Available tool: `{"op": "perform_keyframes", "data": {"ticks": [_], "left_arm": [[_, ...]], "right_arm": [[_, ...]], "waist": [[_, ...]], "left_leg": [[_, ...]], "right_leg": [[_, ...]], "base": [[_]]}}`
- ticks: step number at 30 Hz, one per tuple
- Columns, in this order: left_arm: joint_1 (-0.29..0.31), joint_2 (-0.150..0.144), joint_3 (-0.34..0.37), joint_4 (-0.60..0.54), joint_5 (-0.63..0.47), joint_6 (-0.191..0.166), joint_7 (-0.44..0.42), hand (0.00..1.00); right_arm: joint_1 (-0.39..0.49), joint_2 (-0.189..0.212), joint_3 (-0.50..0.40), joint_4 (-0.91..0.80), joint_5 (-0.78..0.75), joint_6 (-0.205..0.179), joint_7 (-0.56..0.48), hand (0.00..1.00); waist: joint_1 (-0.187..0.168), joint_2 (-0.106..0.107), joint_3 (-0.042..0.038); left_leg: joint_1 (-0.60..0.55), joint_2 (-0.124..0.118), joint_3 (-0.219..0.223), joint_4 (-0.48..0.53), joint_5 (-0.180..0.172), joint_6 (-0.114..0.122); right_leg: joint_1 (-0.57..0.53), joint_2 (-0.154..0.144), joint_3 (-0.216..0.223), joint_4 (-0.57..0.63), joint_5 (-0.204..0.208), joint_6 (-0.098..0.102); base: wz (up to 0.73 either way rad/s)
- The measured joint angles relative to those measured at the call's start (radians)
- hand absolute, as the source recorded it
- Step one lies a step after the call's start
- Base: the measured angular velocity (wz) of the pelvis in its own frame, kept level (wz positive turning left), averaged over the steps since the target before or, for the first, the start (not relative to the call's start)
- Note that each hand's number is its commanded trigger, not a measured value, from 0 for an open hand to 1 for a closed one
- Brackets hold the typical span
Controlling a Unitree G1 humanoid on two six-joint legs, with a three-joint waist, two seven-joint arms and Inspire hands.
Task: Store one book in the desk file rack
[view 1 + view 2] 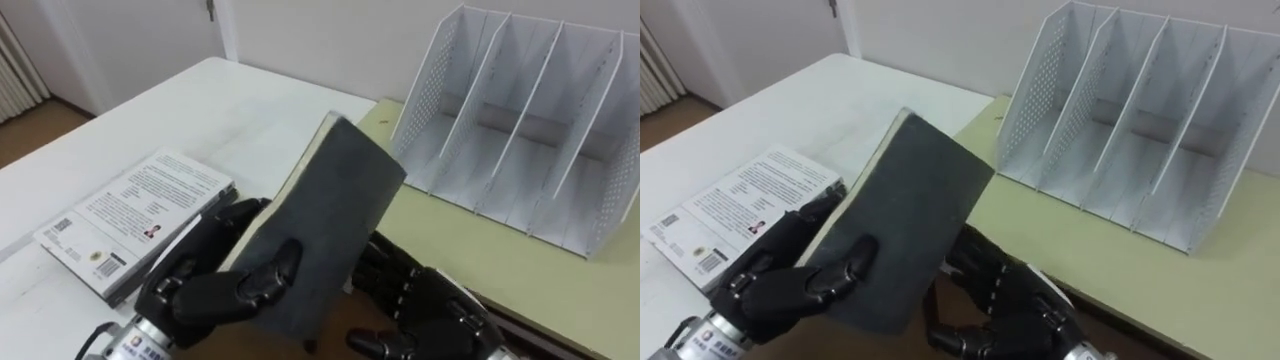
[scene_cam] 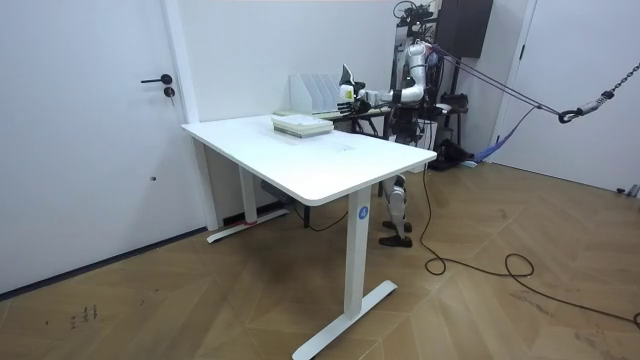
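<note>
Short of the file rack (image 1: 425, 95), the dark book (image 1: 330, 215) stands tilted, pinched by the left hand (image 1: 215, 290), with the right hand (image 1: 430, 310) curled behind it.

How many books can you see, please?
2: a dark book in the left hand, the right hand behind it; a white book flat on the table; others may lie beneath it.

File rack (image 1: 425, 85) cut off at right edge; right hand (image 1: 430, 305) partly behind book (image 1: 330, 210).
</note>
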Motion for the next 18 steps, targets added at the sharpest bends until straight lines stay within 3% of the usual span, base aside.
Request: {"op": "perform_keyframes", "data": {"ticks": [6,13,18], "left_arm": [[-0.002,0.03,-0.003,-0.002,-0.071,0.008,-0.079,1.0],[-0.003,0.041,-0.01,-0.002,-0.078,0.012,-0.105,1.0],[-0.013,0.059,-0.013,-0.002,-0.17,0.013,-0.105,1.0]], "right_arm": [[-0.001,-0.012,-0.001,-0.038,0.118,0.015,0.066,0.0],[-0.001,-0.039,0.027,-0.087,0.2,0.033,0.106,0.0],[-0.001,-0.04,0.028,-0.088,0.21,0.034,0.105,0.0]], "waist": [[-0.006,0.0,-0.0003],[-0.005,-0.002,-0.0027],[-0.003,-0.002,-0.0028]], "left_leg": [[-0.001,0.001,-0.001,0.002,0.0,0.0],[-0.01,0.002,-0.001,0.01,0.0,0.0],[-0.021,0.005,0.0,0.021,0.0,0.0]], "right_leg": [[0.001,0.001,-0.002,0.0,0.0,0.0],[-0.013,0.001,0.0,0.0,0.0,-0.001],[-0.013,0.003,0.0,0.001,0.002,-0.003]], "base": [[0.0],[0.0],[0.0]]}}
